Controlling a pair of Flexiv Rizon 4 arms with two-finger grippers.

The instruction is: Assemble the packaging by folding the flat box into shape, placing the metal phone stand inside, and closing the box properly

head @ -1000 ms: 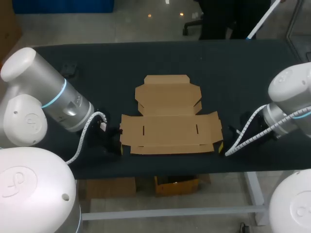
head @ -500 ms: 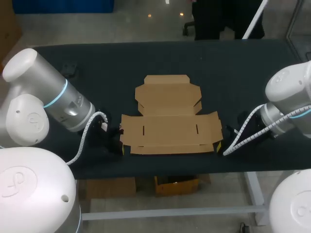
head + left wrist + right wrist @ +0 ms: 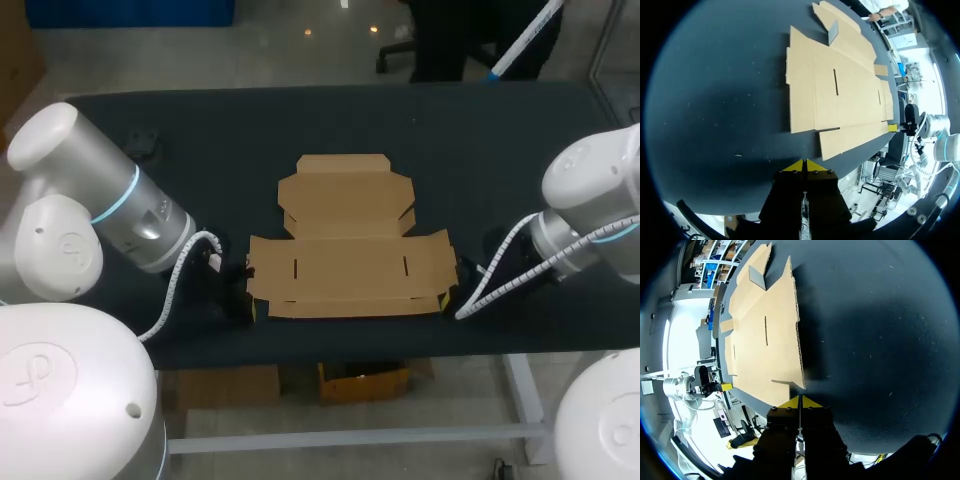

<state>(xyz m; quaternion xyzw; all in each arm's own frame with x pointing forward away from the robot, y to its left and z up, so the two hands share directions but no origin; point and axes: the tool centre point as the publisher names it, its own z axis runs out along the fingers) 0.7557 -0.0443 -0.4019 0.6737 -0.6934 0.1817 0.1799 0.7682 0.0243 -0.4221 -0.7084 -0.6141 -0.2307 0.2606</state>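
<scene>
The flat box (image 3: pixel 350 268) lies unfolded in the middle of the dark table (image 3: pixel 200 150). Its long axis runs left to right, the smaller lid panels stretch to the far side, and a narrow flap lies along its near edge. It sits squarely between the two arms. The left tool (image 3: pixel 803 166) is low over the table just beside the box's near left corner. The right tool (image 3: pixel 800 401) is just beside the near right corner, so each arm is about equally close to its own end of the box. From each wrist the cardboard lies ahead, and the end of the narrow near flap is the part closest to the tips.

Both tools have their yellow tips pressed together, with no gap and nothing between them, so neither holds anything. Neither seems to touch the cardboard, though contact at the corners is hard to judge from above.

From this layout, folding has not begun, since the main panels lie open and only small side tabs by the far panels stand up. The coming move probably turns on those two near corners, with each tool working the flap on its own side. The metal phone stand cannot be picked out with certainty; a small grey patch (image 3: pixel 832 33) on the far panels may be a shadow or something else
</scene>
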